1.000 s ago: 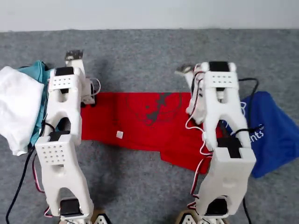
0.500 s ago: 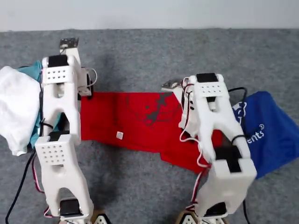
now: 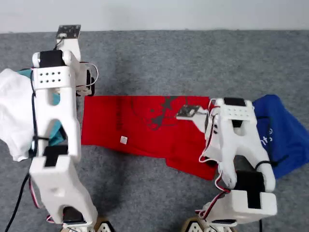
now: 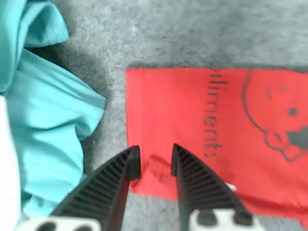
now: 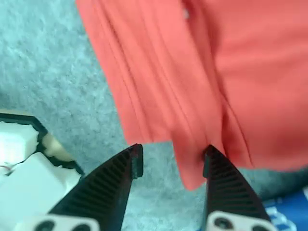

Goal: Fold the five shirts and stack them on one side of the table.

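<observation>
So, grey bench; red shirt flat mid-bench, blue shirt beside it on right, white shirt atop teal shirt on left. L jaws apart over red corner; R jaws apart over red edge.

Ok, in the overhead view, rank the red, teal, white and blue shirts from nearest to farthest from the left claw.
1. red shirt: its left edge lies under the left claw.
2. teal shirt: just left of it.
3. white shirt: the table's left end.
4. blue shirt: far right.
</observation>
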You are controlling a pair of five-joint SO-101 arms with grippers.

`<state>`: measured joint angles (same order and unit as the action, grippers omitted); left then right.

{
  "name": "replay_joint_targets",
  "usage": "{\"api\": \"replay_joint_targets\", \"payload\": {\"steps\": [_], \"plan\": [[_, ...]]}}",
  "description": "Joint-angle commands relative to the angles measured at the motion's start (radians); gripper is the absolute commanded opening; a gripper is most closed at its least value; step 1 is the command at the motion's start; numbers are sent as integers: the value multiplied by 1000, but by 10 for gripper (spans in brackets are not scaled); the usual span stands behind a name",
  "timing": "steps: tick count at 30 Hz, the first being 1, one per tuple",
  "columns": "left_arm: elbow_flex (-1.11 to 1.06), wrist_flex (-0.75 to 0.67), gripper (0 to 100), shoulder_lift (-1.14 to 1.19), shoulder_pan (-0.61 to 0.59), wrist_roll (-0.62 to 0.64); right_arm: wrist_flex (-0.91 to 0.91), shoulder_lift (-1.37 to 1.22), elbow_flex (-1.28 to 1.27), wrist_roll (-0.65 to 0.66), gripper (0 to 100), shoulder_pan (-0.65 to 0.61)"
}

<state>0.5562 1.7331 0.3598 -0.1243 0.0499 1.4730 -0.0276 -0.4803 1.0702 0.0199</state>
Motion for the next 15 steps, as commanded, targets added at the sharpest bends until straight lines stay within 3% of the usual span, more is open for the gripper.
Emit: {"api": "replay_joint_targets", "payload": {"steps": [1, 5, 15], "plan": [[-85, 25, 115, -207, 23, -9, -127, 38, -60, 34, 147, 13], [-226, 25, 115, -331, 14, -11, -156, 48, -58, 34, 1, 12], [-421, 6, 115, -425, 21, -11, -108, 176, 35, 9, 10, -21]]}}
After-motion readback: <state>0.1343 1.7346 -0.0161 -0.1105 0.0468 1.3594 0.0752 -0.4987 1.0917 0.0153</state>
